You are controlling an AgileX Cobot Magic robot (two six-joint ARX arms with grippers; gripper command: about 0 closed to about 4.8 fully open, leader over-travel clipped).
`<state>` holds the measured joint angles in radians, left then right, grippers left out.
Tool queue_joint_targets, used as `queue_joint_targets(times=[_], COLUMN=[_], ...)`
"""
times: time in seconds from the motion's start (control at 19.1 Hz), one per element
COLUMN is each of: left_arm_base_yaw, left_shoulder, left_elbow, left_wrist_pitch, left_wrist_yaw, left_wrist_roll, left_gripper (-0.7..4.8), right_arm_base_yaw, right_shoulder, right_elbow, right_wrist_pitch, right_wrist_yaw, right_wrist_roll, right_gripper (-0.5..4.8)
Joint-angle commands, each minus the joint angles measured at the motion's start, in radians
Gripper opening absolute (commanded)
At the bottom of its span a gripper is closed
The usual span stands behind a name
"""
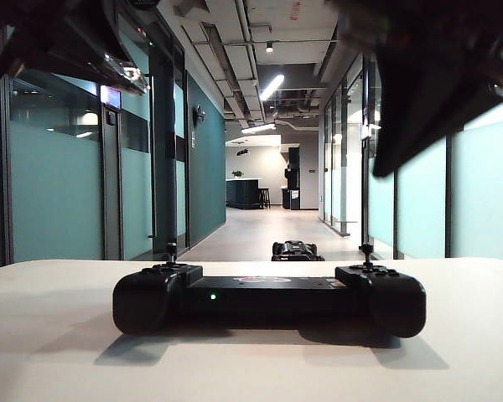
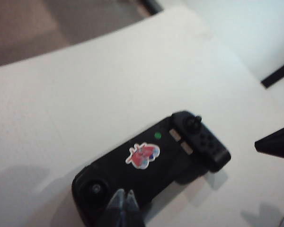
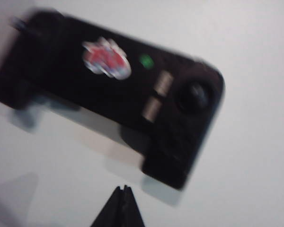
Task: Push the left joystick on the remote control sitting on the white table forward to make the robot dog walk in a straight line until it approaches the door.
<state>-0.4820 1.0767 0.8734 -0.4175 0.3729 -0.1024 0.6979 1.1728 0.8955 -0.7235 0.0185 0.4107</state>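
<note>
On the near side of the white table (image 1: 50, 352), nothing but bare matte surface and soft shadow. Just beyond, lying flat and square across the middle: the remote control (image 1: 268, 297), black, two bulbous lobes joined by a flat bar, with one green light (image 1: 212, 296) glowing on that bar. Seen from the left wrist view, wearing a red and blue sticker (image 2: 143, 155) near its middle.

Standing upright on the lobe at the left of the exterior view: the left joystick (image 1: 170, 250), thin and black, untouched. Matched on the other lobe by the second stick (image 1: 366, 250), also upright.

Above the controller, out of focus at the top corners of the exterior view: the left arm (image 1: 67, 42) and the right arm (image 1: 436, 84), both well clear of the tabletop.

Left gripper (image 2: 124, 204): fingertips pressed together, nothing between them, held over the controller's edge just beside the left joystick. Well above the controller, not in contact.

Right gripper (image 3: 123, 201): jaws closed tight to a single point, empty, poised off the controller's right lobe over bare table, apart from the second stick.

Past the table's far edge, down on the corridor floor (image 1: 260, 230): the robot dog (image 1: 295, 249), low and black, roughly centred between the glass walls (image 1: 59, 184). Farther along, a dark counter (image 1: 243, 193) under ceiling strip lights (image 1: 272, 85).
</note>
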Motion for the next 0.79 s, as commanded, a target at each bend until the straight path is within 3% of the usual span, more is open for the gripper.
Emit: queue_joint_targets(times=[0.05, 0.1, 0.16, 0.58, 0.79], left_arm_base_yaw=[-0.002, -0.001, -0.001, -0.001, -0.001], left_shoulder=[0.026, 0.026, 0.026, 0.026, 0.026], left_elbow=[0.043, 0.043, 0.043, 0.043, 0.043], left_wrist_pitch=[-0.035, -0.018, -0.006, -0.031, -0.031], left_wrist_yaw=[-0.01, -0.01, -0.01, -0.001, 0.013], left_wrist_roll=[0.053, 0.053, 0.053, 0.053, 0.053], left_gripper=[-0.05, -0.05, -0.05, -0.05, -0.05], right_arm_base_yaw=[0.002, 0.0, 0.0, -0.043, -0.053], right_shoulder=[0.043, 0.056, 0.072, 0.205, 0.256], right_elbow=[0.007, 0.007, 0.007, 0.007, 0.007], right_wrist_pitch=[-0.021, -0.024, -0.029, -0.054, 0.013], right_wrist_yaw=[0.009, 0.008, 0.007, 0.005, 0.001], right_wrist_roll=[0.037, 0.039, 0.039, 0.039, 0.037], right_gripper=[2.78, 3.51, 3.69, 3.69, 3.69])
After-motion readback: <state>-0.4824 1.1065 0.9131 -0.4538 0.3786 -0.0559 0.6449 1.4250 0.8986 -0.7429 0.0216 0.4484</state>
